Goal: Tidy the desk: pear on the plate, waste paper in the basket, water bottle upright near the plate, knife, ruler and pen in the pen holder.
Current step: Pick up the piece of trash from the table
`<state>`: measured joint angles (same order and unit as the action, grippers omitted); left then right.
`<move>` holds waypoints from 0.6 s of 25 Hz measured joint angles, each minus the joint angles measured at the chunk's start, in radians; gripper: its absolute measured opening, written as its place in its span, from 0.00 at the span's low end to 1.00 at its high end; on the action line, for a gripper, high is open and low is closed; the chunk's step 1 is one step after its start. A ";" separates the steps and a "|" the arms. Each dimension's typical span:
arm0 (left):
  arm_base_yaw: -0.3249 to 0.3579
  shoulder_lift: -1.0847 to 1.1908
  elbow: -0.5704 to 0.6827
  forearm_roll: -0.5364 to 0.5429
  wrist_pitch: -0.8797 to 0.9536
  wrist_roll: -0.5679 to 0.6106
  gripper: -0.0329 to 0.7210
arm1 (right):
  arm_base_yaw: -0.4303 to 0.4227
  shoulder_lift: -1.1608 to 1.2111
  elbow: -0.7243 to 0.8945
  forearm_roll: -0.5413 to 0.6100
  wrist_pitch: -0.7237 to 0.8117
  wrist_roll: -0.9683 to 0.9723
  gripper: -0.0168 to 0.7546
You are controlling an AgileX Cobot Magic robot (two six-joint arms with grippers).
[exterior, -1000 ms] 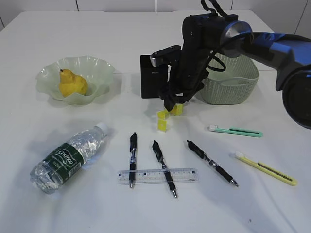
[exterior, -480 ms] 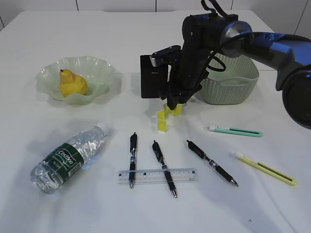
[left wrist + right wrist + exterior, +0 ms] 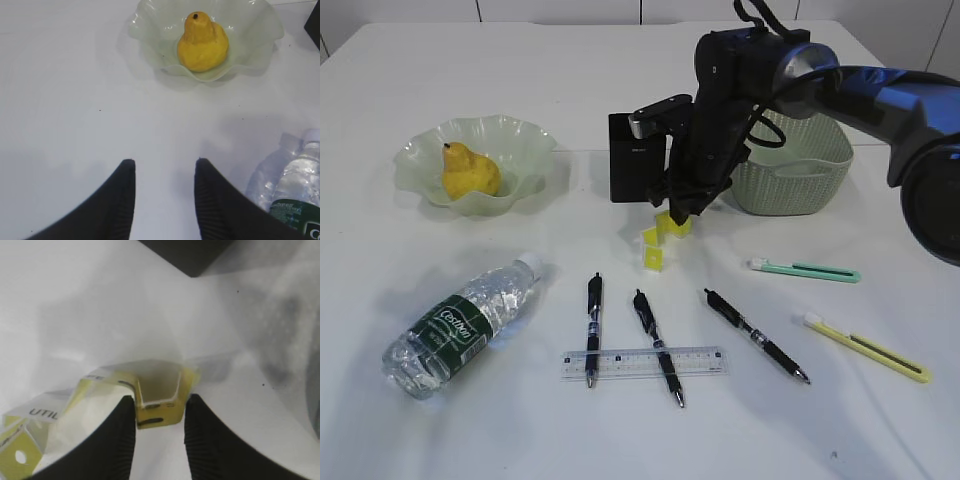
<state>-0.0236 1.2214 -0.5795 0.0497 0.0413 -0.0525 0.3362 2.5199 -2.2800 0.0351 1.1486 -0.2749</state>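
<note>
My right gripper [image 3: 675, 215] [image 3: 160, 410] is down in front of the black pen holder [image 3: 632, 160], its jaws closed against both sides of the yellow waste paper [image 3: 658, 245] [image 3: 157, 400]. The pear [image 3: 470, 172] [image 3: 202, 42] sits in the ruffled green plate [image 3: 525, 135] [image 3: 145, 30]. The water bottle [image 3: 460, 325] [image 3: 295, 185] lies on its side. My left gripper [image 3: 164, 167] hovers open over bare desk, short of the plate, holding nothing. The clear ruler [image 3: 700, 360] lies under two of three black pens [image 3: 593, 325]. The basket [image 3: 800, 170] stands behind the right arm.
A green utility knife [image 3: 805, 269] and a yellow one [image 3: 867, 347] lie at the right front. The third pen [image 3: 755, 335] lies slanted between ruler and knives. The left arm does not show in the exterior view.
The right gripper's jaws have closed in on the upper fold of the yellow waste paper, which shifted slightly left. The left gripper and everything else stayed put.
</note>
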 joint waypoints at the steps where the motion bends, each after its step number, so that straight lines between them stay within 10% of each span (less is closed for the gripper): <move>1: 0.000 0.000 0.000 0.000 0.000 0.000 0.41 | 0.000 0.000 0.000 -0.002 0.000 0.000 0.34; 15: 0.000 0.000 0.000 0.000 0.000 0.000 0.41 | 0.000 0.000 0.000 -0.019 0.033 -0.001 0.29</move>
<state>-0.0236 1.2214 -0.5795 0.0497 0.0413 -0.0525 0.3362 2.5199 -2.2800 0.0163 1.1817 -0.2756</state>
